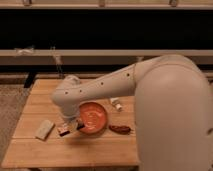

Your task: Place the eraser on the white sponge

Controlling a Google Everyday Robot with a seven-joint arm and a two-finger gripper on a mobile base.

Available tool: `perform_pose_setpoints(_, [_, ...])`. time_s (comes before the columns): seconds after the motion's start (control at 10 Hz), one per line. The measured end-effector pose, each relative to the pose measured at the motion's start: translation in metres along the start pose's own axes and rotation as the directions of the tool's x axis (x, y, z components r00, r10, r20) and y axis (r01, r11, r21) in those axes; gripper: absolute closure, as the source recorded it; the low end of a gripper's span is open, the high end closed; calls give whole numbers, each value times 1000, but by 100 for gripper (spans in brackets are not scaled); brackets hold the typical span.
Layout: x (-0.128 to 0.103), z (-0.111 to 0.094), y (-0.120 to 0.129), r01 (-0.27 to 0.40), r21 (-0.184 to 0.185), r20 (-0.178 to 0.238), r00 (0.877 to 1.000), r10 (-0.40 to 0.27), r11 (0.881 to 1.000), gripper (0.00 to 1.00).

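The white sponge [44, 129] lies flat on the left side of the wooden table [75, 152]. My gripper [68, 127] hangs just right of the sponge, left of the orange plate [93, 118]. It holds the eraser [64, 131], a dark block with a tan band, a little above the table. The eraser is apart from the sponge, a short gap to its right. My white arm covers much of the right half of the view.
A reddish-brown curved object [120, 129] lies right of the plate. A small white bottle-like item [116, 104] lies behind the plate. The cup is hidden behind my arm. A dark wall and rail run behind the table.
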Motion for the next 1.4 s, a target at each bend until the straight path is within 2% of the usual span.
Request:
perform_pose_setpoints(0.2, [-32, 13, -23, 81, -19, -4, 997, -82, 996, 91])
perform_pose_setpoints(0.4, [-65, 28, -42, 160, -36, -3, 987, -160, 986, 91])
perform_pose_setpoints(0.8, [-98, 50, -61, 218, -45, -5, 976, -218, 975, 91])
perform_pose_setpoints(1.0, [-105, 59, -69, 223, -45, -7, 975, -224, 974, 88])
perform_pose_setpoints(1.2, [-113, 65, -80, 235, -41, -13, 972, -236, 971, 70])
perform_pose_setpoints(1.4, [-121, 69, -88, 252, -39, -19, 967, -253, 967, 48])
